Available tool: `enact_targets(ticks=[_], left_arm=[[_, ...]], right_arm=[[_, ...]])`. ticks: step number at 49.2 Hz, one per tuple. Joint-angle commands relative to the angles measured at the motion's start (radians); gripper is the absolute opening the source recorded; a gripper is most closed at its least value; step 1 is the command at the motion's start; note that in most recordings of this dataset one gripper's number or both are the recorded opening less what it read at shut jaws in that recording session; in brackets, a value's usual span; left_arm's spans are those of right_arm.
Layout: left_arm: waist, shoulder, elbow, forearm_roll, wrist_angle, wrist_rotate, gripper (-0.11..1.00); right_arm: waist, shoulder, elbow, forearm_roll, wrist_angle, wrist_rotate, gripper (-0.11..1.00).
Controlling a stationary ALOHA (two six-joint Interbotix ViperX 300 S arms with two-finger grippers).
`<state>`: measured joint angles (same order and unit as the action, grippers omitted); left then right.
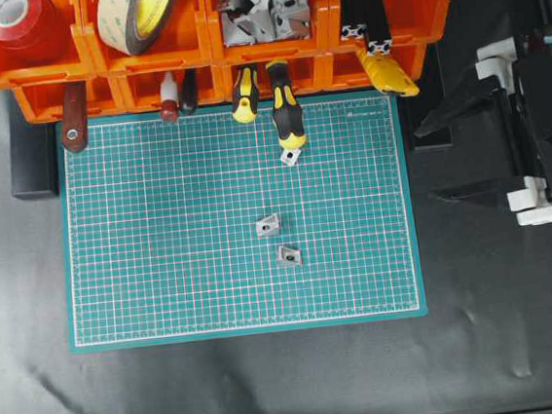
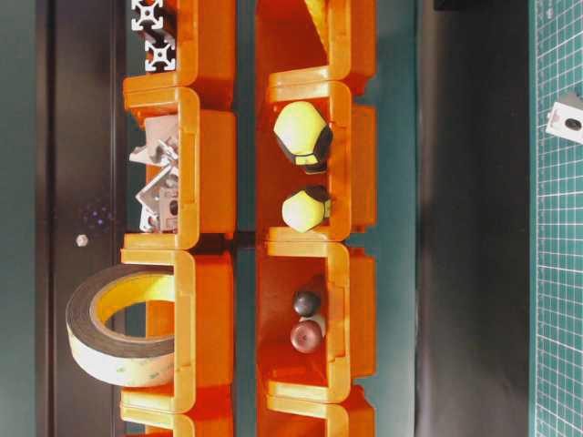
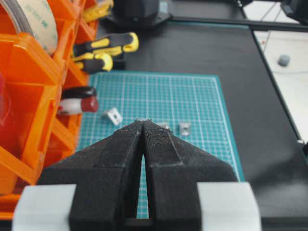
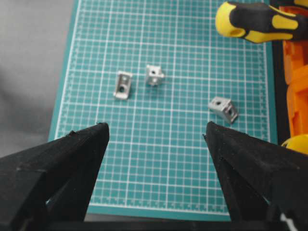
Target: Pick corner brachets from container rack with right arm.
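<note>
A: Reading any labels? Where are the corner brachets (image 1: 263,8)?
B: Partly legible writing on the tape roll. Most sit in the container rack (image 1: 202,48); three lie on the green mat (image 1: 161,228).
A: Fingers?
B: Right gripper (image 4: 156,139) spread wide, empty; left gripper (image 3: 143,126) closed, empty.

Glossy orange plastic container rack (image 1: 191,39) at twelve o'clock. Its corner brachets (image 1: 262,13) are dull silver-grey metal with a cast, slightly grainy face. The green mat (image 1: 161,228) looks matt and rubbery. Both grippers' fingers (image 3: 168,159) are rough, ribbed black plastic.
</note>
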<state>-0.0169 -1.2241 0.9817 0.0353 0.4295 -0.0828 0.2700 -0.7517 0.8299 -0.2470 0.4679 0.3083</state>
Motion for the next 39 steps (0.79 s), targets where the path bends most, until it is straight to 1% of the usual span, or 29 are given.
enact_targets(ticks=[1,10,16,24,39], left_arm=[[0.005,0.002,-0.02,0.002,-0.003,0.002,0.0],[0.005,-0.002,-0.018,0.002,-0.003,0.002,0.0],[0.008,-0.002,-0.014,0.002,0.003,-0.012,0.0],[0.008,-0.005,-0.003,0.002,0.018,-0.014,0.0],[0.008,-0.005,-0.002,0.003,0.009,-0.009,0.0]], right_arm=[[0.0,-0.002,-0.011,0.002,-0.008,0.003,0.78],[-0.002,-0.003,-0.003,0.002,-0.008,0.011,0.78],[-0.002,-0.003,0.006,0.002,-0.002,0.011,0.78],[0.0,-0.003,0.035,0.005,-0.014,0.014,0.77],[0.002,-0.017,0.037,0.003,-0.032,0.011,0.77]])
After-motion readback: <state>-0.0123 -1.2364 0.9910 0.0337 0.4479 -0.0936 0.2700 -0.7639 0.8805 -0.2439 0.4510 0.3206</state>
